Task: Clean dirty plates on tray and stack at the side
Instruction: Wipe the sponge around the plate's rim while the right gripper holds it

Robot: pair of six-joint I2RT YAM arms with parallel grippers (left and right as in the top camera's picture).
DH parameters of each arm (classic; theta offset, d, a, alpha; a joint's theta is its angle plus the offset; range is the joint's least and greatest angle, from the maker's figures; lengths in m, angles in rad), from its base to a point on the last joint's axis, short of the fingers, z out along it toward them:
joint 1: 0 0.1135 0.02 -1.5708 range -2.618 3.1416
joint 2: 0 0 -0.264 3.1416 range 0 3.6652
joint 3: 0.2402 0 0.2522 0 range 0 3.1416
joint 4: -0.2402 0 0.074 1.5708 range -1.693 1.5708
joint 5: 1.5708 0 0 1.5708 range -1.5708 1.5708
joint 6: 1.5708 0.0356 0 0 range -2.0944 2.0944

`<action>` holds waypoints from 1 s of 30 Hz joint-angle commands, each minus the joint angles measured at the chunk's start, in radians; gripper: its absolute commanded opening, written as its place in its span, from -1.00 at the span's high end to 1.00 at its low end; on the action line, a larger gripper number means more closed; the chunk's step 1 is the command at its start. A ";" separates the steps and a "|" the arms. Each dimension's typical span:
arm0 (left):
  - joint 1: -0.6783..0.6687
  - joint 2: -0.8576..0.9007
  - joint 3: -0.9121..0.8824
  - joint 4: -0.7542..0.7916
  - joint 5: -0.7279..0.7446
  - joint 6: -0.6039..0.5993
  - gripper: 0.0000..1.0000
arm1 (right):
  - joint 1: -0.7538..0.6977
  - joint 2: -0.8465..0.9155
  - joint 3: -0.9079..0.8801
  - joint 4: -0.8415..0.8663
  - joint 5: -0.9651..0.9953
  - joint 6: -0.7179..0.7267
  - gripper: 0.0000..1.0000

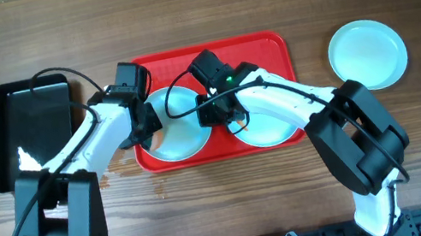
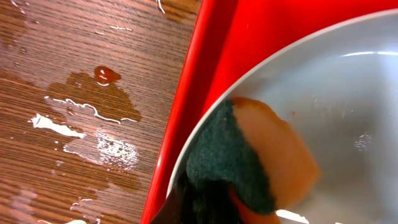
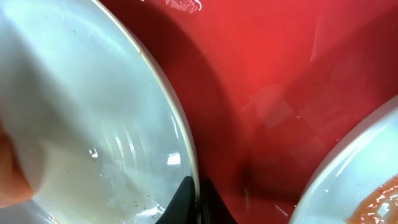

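We are steadying the plate (image 1: 182,140) at the left end of the tray (image 1: 271,40), right gripper (image 3: 196,196) closed on its thin rim, left gripper (image 2: 202,208) clamping a soft sponge (image 2: 249,155) against it; wet and stiff, it is likely handling slippery, light.

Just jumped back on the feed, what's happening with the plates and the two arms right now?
The left gripper holds a sponge against the left plate in the red tray, apparently scrubbing it. The right gripper pinches that plate's rim, likely steadying it. The second plate in the tray shows an orange smear. A third plate sits on the table right of the tray. Some liquid is puddled on the table beside the tray.
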 commanded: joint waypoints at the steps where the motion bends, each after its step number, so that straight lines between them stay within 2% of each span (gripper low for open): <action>1: 0.001 -0.067 0.016 -0.005 -0.055 0.001 0.92 | -0.004 0.014 -0.010 -0.013 0.056 -0.003 0.91; 10: -0.074 -0.087 0.015 0.058 0.276 0.000 0.92 | -0.004 0.014 -0.010 -0.011 0.054 -0.001 0.91; 17: -0.124 -0.058 0.015 0.119 0.275 -0.035 0.92 | -0.004 0.014 -0.010 -0.012 0.051 -0.001 0.91; 26: -0.132 0.062 0.015 0.192 0.272 -0.052 0.92 | -0.004 0.014 -0.010 -0.014 0.051 -0.001 0.92; 28: -0.130 0.081 0.015 0.181 0.229 -0.051 0.92 | -0.004 0.014 -0.010 -0.016 0.051 -0.001 0.91; 30: -0.123 0.083 0.015 0.136 0.116 -0.051 0.92 | -0.004 0.014 -0.010 -0.019 0.051 -0.002 0.91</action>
